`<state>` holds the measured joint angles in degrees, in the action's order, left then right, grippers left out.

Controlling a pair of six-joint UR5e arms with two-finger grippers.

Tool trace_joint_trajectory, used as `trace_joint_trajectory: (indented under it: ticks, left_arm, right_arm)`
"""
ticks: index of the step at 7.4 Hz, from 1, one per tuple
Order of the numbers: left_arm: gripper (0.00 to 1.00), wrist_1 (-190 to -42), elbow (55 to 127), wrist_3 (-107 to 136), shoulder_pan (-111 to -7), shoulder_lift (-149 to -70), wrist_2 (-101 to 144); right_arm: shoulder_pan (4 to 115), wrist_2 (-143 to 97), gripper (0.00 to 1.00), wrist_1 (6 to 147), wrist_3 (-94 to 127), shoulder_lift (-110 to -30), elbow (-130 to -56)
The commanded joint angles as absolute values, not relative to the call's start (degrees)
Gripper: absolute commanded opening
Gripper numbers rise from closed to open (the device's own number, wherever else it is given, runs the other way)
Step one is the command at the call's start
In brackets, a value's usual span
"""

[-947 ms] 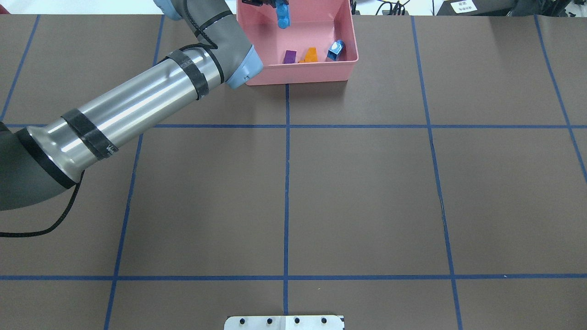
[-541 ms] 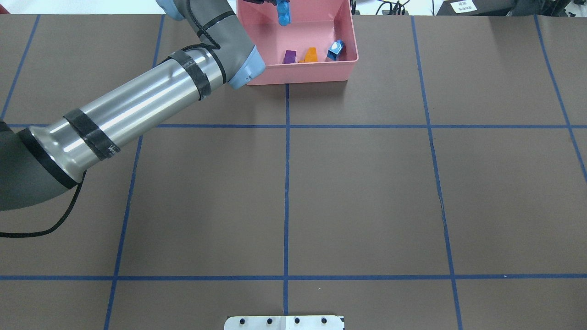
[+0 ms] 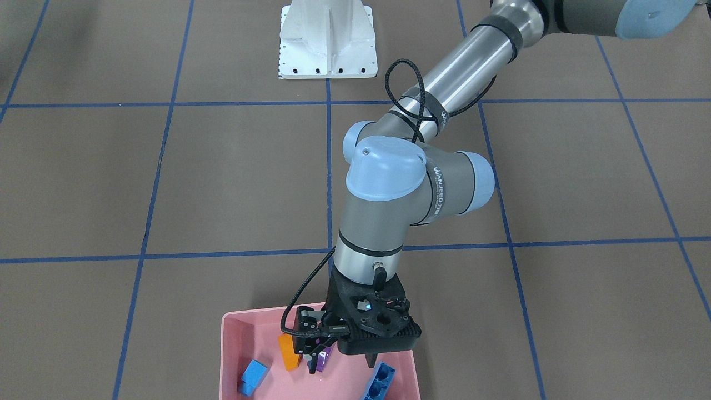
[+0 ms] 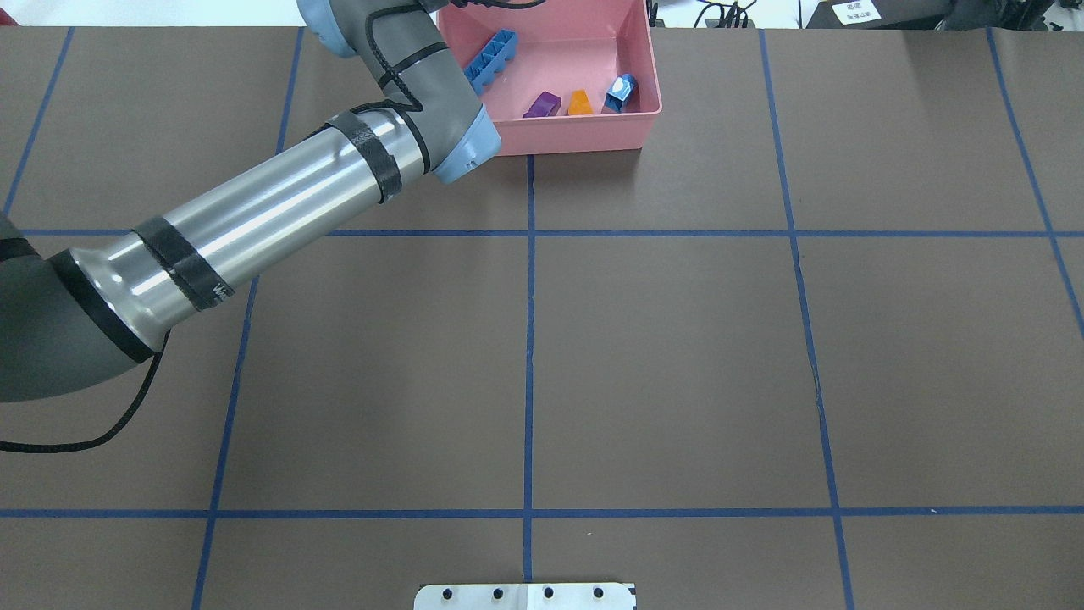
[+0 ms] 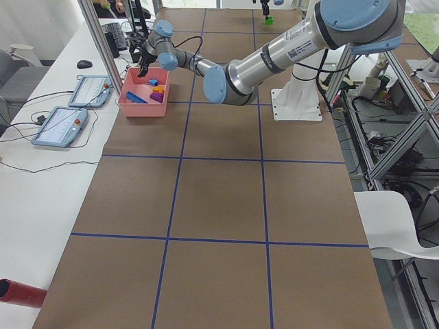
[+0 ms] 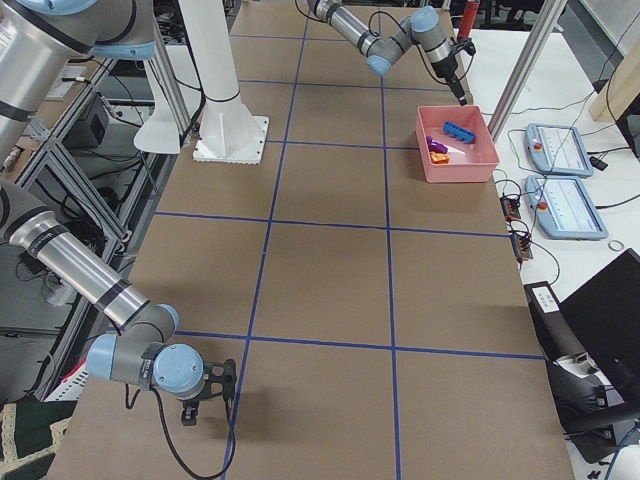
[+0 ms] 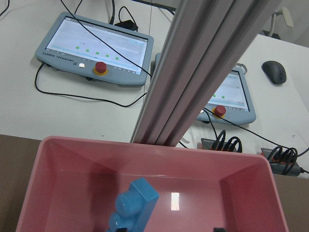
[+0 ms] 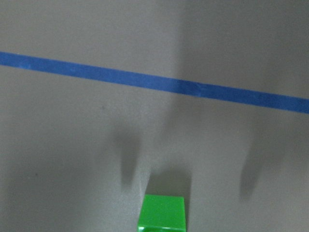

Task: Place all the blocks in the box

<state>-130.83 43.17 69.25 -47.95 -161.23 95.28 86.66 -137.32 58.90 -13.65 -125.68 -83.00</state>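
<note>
Left end effector (image 3: 371,358) hung open, empty, over box (image 4: 559,137) holding long blue bar (image 4: 489,61); right end effector (image 6: 195,400) open.

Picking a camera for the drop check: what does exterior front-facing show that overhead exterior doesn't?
Front-facing only: the left gripper hanging over the pink box. Overhead only: cables beyond the table. Both: the long blue bar, purple block, orange block and blue cube lying inside the box.
</note>
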Motion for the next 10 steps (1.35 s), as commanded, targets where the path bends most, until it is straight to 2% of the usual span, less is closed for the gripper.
trace_joint_trajectory:
  ticks: [1, 3, 4, 5, 7, 8, 10]
  left_arm:
    - [1.0, -130.87, 43.33, 69.17, -47.72, -161.19, 95.1]
    - [1.0, -130.96, 43.5, 69.17, -47.55, -161.19, 95.1]
    - [1.0, -130.96, 43.59, 69.17, -47.46, -161.19, 95.1]
    - [1.0, -130.96, 43.59, 69.17, -47.46, -161.19, 95.1]
    - [1.0, -130.78, 45.08, 69.08, -47.37, -161.1, 95.45]
    - [1.0, -128.69, 51.18, 69.08, -47.46, -160.32, 96.23]
    - [1.0, -115.11, 63.92, 69.17, -47.72, -156.11, 102.46]
  right_arm:
    - [86.57, -140.43, 0.99, 58.89, -13.45, -125.6, -82.0]
    - [86.57, -141.68, 0.95, 58.97, -13.36, -125.42, -81.65]
    - [86.57, -141.42, 0.54, 59.06, -13.1, -125.42, -81.65]
    - [86.57, -140.89, 0.04, 59.24, -13.27, -124.81, -81.56]
    - [86.66, -138.97, 0.0, 58.89, -13.01, -122.88, -82.17]
    - [86.75, -138.43, 0.0, 58.97, -12.92, -121.3, -82.53]
    - [87.71, -138.43, 0.0, 59.41, -12.83, -120.15, -83.31]
